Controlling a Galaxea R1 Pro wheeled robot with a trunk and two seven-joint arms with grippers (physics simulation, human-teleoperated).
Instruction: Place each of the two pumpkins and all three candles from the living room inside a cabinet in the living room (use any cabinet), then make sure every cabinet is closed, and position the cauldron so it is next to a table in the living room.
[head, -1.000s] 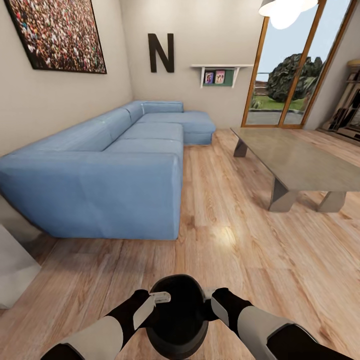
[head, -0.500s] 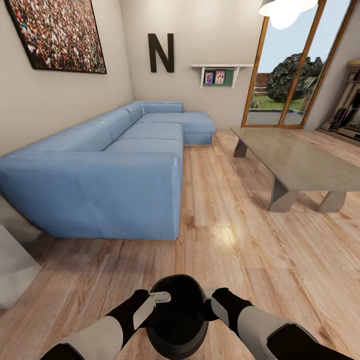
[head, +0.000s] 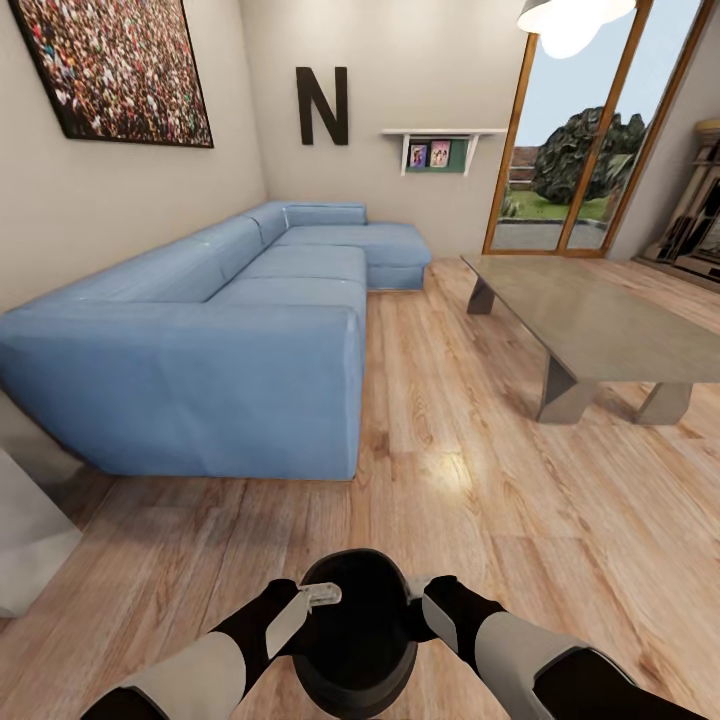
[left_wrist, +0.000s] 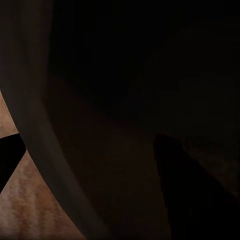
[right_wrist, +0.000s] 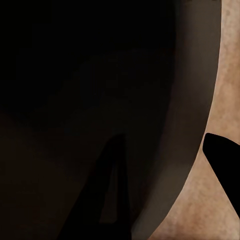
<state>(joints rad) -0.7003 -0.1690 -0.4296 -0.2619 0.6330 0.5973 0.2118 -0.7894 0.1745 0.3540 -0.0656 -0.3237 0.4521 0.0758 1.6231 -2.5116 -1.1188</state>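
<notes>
1. Cauldron is held up near the robot, low centre of the head view, between both arms and above the wood floor.
2. Left gripper sits at the cauldron's left rim and right gripper at its right rim. Each wrist view has one finger inside the dark mouth and one outside the wall, so both look clamped on the rim, jaws nearly closed.
3. Table, the low grey glossy one, stands far right and well apart from the cauldron.
4. Progress, as a judgement: this is the cauldron leg, mid-carry and not yet set down. Left to do: get it across to the table and put it just beside it.
5. Pumpkins, candles, cabinet: can't tell their status from here.
6. Blue sofa fills the left side; glass doors are far right.
7. Writing: a big dark letter "N" on the far wall. Wall shelf holds small pictures, too small to read. No brands or labels readable.
</notes>
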